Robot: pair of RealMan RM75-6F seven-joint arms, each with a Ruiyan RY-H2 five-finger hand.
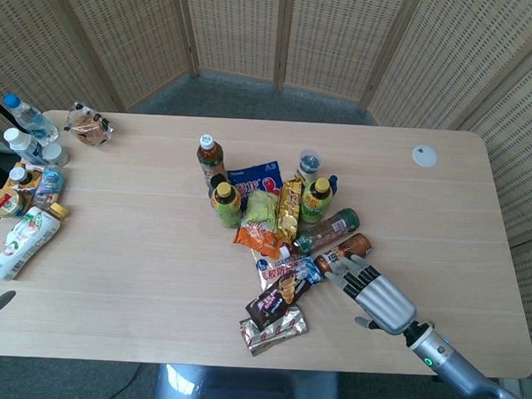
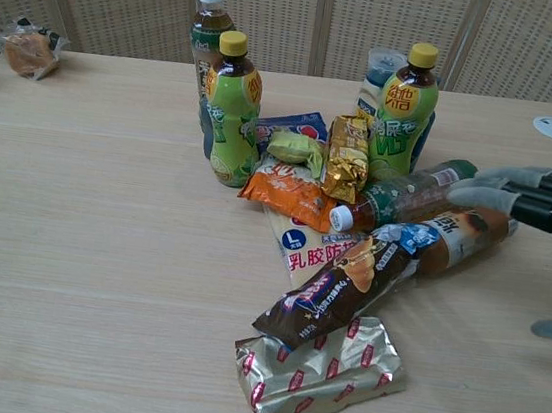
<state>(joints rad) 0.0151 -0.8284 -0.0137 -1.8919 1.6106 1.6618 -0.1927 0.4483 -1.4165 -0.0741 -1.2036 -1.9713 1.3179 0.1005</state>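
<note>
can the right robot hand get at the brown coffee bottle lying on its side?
Probably yes: the open right robot hand hovers beside the brown plastic coffee bottle, nothing between them; the blue snack packet overlaps only its far end.

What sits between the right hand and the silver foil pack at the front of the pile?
Nothing: bare table separates the right hand from the silver foil pack, clearest in the head view. The hand's fingers reach over the brown bottle instead.
</note>
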